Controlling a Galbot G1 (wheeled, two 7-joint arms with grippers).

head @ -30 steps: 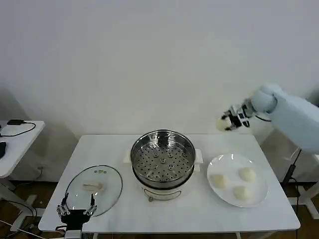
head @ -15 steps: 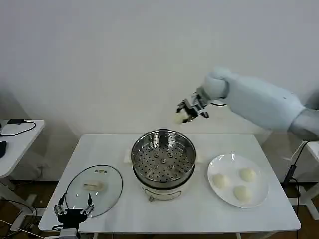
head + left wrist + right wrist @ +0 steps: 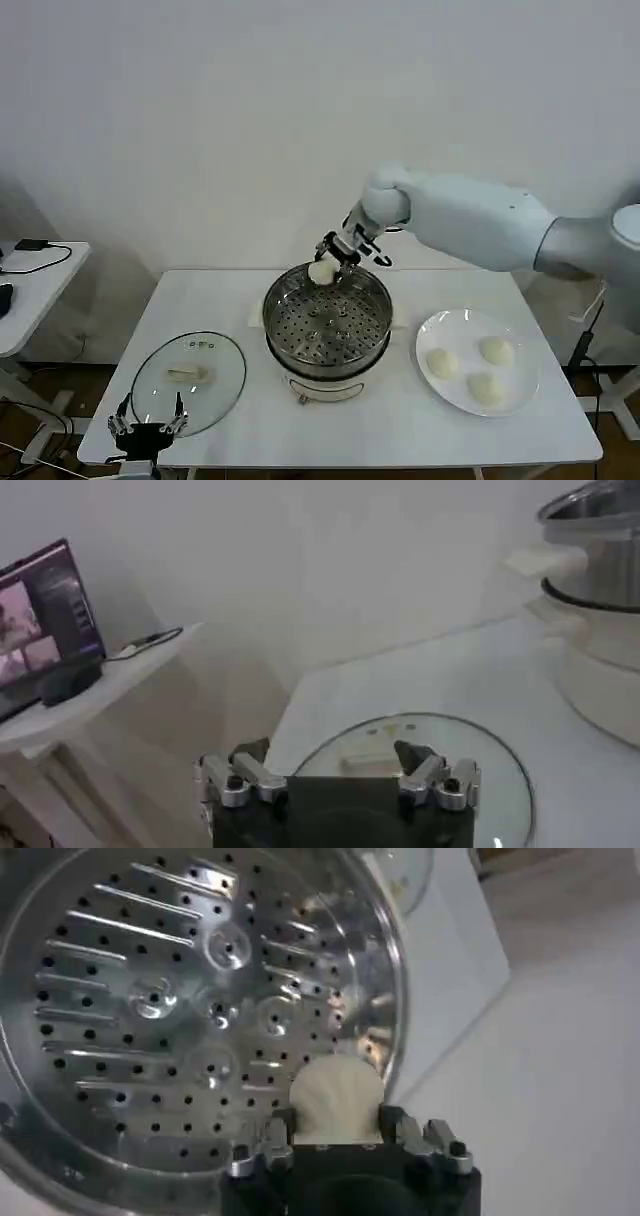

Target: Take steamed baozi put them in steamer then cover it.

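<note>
Your right gripper (image 3: 331, 262) was clamped on one steamed baozi (image 3: 321, 272), holding it in the air over the far rim of the steamer (image 3: 327, 322). From the right wrist camera, the bun (image 3: 335, 1099) sat pinched between the two fingers (image 3: 268, 1141), with the perforated tray (image 3: 170, 1008) directly beyond it and nothing lying on the tray. The steamer stood in the middle of the white table (image 3: 400, 420), uncovered.

Three more baozi (image 3: 441, 362) rested on the white plate (image 3: 445, 328) to the right of the steamer, grouped near one another and apart from the rim. The glass lid (image 3: 190, 379) lay flat on the table to the left of the steamer, handle up.

Your left gripper (image 3: 148, 426) hung at the near-left edge of the table, just beside the near edge of the lid, its fingers (image 3: 236, 779) spread apart and holding nothing.
</note>
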